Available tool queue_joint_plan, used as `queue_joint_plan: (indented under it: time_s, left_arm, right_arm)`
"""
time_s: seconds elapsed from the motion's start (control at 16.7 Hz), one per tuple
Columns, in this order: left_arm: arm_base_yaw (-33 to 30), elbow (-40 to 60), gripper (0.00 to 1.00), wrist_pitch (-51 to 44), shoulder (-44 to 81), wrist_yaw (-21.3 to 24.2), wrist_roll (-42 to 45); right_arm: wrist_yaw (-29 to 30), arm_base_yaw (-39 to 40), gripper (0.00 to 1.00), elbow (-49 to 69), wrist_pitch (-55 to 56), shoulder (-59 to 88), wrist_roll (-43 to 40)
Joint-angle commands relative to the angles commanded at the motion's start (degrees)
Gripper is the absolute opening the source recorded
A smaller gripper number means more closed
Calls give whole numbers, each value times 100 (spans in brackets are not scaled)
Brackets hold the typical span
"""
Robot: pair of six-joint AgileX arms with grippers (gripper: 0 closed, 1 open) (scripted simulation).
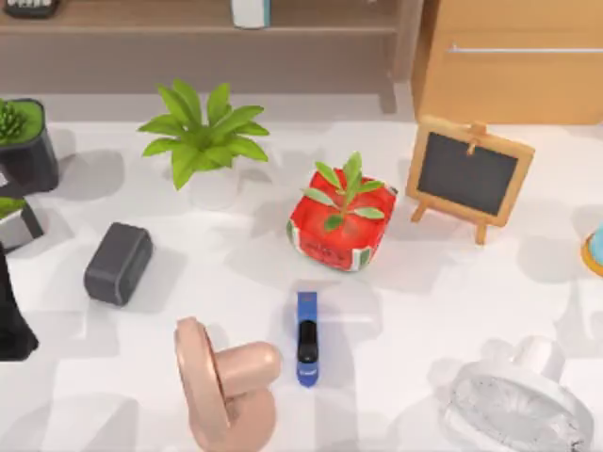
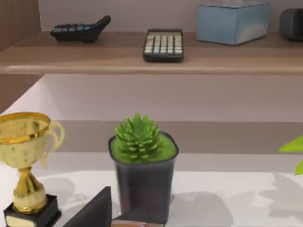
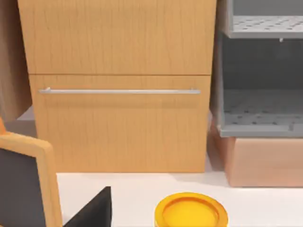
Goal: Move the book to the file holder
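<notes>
The book [image 1: 250, 11] is a small white slab with pale blue edges, standing upright on the wooden shelf [image 1: 188, 19] at the back, cut off by the picture's top edge. The file holder [image 3: 259, 113] is a grey rack of perforated trays on a pale wooden block, right of a wooden drawer cabinet [image 3: 118, 85]. My left arm [image 1: 9, 315] is a dark shape at the table's left edge, far from the book. A dark part of my left gripper [image 2: 94, 212] shows low before a potted succulent [image 2: 141, 165]. A dark part of my right gripper [image 3: 92, 212] hangs over the white tabletop near a yellow lid [image 3: 191, 212].
The table holds a leafy plant [image 1: 203, 141], a red plant pot [image 1: 341, 226], a small chalkboard easel [image 1: 468, 174], a dark grey box [image 1: 118, 264], a blue-and-black stapler [image 1: 307, 337], a pink fan [image 1: 221, 381] and a white fan [image 1: 518, 400]. A gold trophy [image 2: 26, 161] stands left; calculators [image 2: 163, 45] and a blue box [image 2: 232, 21] sit on the shelf.
</notes>
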Motion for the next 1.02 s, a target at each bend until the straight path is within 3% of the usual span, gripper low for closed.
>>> queue_joint_plan:
  time_s: [0.24,0.48,1.02]
  left_arm:
    - [0,0,100,0,0,0,0]
    - [0,0,100,0,0,0,0]
    - [0,0,100,0,0,0,0]
  right_arm:
    - [54,122,100,170,21,174,-45]
    - [321,744,100,1193,119,1245,-286]
    - [1643,2728,100,5412,783,6749,-775]
